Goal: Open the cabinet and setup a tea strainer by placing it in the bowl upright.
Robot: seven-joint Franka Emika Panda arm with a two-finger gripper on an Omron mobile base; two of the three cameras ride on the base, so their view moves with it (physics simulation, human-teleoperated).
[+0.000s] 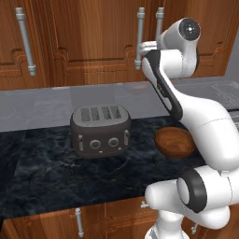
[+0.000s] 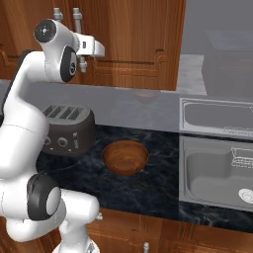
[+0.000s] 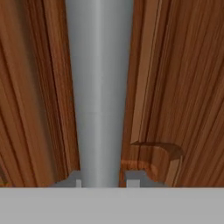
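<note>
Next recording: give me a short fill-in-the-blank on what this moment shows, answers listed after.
1. The tall reddish-brown wooden cabinet has both doors ____.
2. The gripper has its jaws on either side of a silver bar ____.
3. The round brown wooden bowl holds ____.
4. The dark grey toaster has ____ slots.

Missing words: shut; handle; nothing; four

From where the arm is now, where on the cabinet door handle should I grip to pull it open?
Grip the cabinet handle on its straight bar, coming head-on from the front with a finger on either side. The bar is a long vertical silver rod standing off the cabinet door, and in the hand view the gripper already straddles it near its lower end.
</note>
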